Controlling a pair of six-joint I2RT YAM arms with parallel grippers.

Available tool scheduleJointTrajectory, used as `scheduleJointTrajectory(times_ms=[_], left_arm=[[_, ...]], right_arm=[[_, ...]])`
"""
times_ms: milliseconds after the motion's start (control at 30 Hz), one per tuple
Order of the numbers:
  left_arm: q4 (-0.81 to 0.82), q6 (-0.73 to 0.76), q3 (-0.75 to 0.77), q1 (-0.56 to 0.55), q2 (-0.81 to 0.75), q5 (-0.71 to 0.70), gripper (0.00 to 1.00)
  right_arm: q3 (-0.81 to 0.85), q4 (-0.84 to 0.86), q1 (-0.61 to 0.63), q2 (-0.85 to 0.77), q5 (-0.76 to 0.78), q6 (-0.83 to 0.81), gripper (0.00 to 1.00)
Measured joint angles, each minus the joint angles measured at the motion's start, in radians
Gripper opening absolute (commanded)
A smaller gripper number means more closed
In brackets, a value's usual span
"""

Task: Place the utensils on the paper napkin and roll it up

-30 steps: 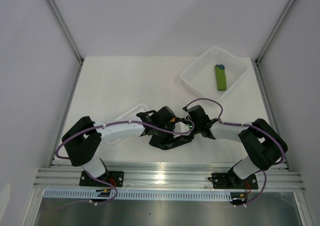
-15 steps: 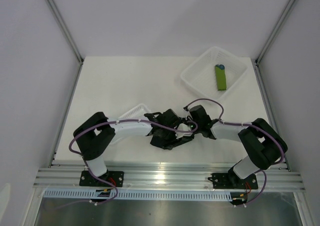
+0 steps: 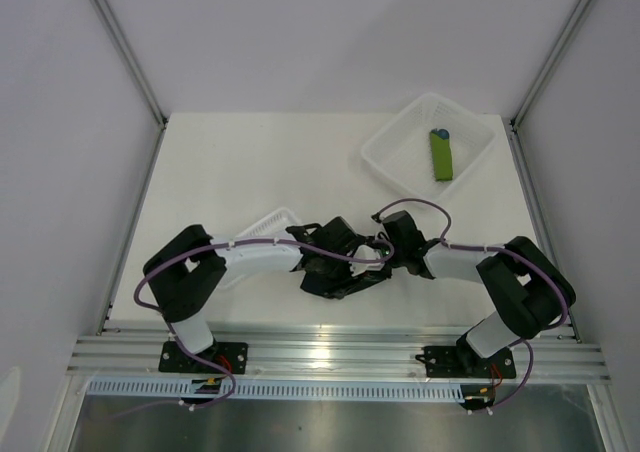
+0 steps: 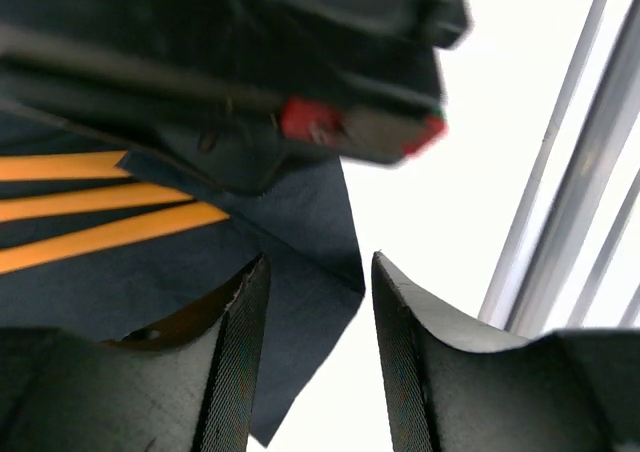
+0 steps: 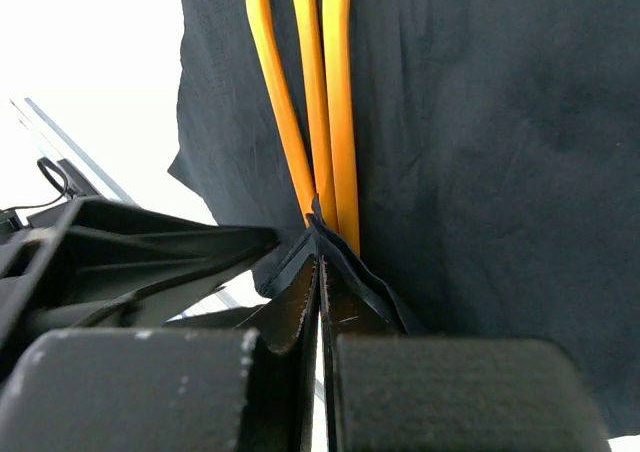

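1. The left arm (image 3: 255,257) has come down a little; its left tool (image 4: 320,267) stands open at a corner of the black paper napkin (image 5: 480,122).
2. The right tool (image 5: 320,262) is clamped on a fold of that napkin.
3. Three orange utensils (image 5: 322,92) lie side by side on it, at the near edge of the surface (image 3: 250,162).

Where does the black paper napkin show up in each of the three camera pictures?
Top external: the paper napkin is a dark patch low in the centre, near the front edge of the table, largely covered.
Left wrist: it fills the left and centre.
Right wrist: it fills the upper right.
Shared landmark: the orange utensils lie on it in both wrist views; from above they are hidden.
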Motion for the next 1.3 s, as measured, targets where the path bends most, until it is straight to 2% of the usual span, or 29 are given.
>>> scheduleJointTrajectory(times_ms=[300,700,1000,1300], left_arm=[[-0.008,0.002,-0.001,0.001,-0.109,-0.003,0.48],[0.001,-0.046,0.027,0.001,0.028,-0.055,0.37],[0.003,-0.076,0.034,0.001,0.035,-0.098,0.33],[0.031,-0.078,0.048,-0.002,0.044,-0.098,0.33]], right_arm=[[-0.003,0.001,0.0,0.0,0.0,0.001,0.0],[-0.003,0.001,-0.005,0.0,-0.001,0.002,0.0],[-0.003,-0.003,-0.006,-0.004,-0.001,0.008,0.0],[-0.027,-0.053,-0.049,-0.082,0.025,-0.009,0.0]])
